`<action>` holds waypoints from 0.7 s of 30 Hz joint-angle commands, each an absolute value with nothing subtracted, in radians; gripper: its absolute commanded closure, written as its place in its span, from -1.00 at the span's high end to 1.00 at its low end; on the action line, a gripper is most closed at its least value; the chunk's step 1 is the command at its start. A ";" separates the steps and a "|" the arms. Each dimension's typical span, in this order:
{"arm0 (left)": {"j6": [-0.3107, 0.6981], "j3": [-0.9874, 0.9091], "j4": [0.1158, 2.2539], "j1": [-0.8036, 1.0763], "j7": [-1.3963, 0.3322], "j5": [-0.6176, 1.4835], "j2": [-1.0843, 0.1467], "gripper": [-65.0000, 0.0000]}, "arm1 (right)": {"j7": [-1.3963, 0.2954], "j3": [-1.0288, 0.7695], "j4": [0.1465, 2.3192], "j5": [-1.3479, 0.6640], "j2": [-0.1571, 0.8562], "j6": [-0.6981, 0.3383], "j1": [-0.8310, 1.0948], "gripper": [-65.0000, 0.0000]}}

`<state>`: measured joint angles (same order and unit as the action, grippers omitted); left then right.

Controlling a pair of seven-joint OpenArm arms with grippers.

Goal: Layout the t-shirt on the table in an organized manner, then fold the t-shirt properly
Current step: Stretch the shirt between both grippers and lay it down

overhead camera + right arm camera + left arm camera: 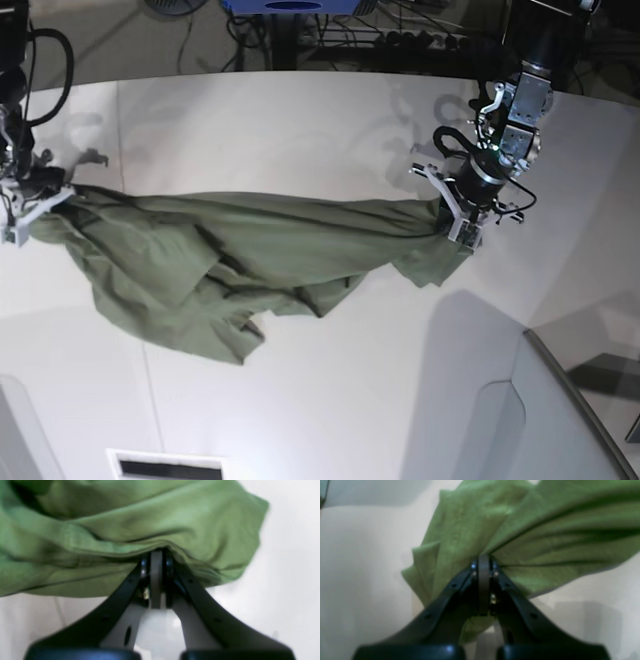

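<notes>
The olive-green t-shirt [230, 255] hangs stretched between my two grippers above the white table [330, 400], its middle sagging in crumpled folds onto the tabletop. My left gripper [447, 215] sits at the right of the base view, shut on one end of the t-shirt [520, 537]; in the left wrist view the left gripper [483, 563] pinches bunched cloth that fans out from its tips. My right gripper [40, 200], at the left of the base view, is shut on the other end. In the right wrist view the right gripper [156, 555] bites a thick fold of t-shirt [125, 530].
A grey angled panel [540, 420] rises at the front right corner. A dark slot [165, 468] lies at the table's front edge. Cables and a blue stand [290, 8] sit beyond the table's far edge.
</notes>
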<state>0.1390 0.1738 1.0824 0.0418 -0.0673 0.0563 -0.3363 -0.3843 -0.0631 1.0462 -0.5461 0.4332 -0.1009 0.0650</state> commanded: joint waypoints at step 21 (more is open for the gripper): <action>0.122 -0.211 1.664 0.369 -0.223 0.044 -0.314 -1.00 | -0.510 0.151 1.481 -0.524 0.392 -0.085 -0.035 0.22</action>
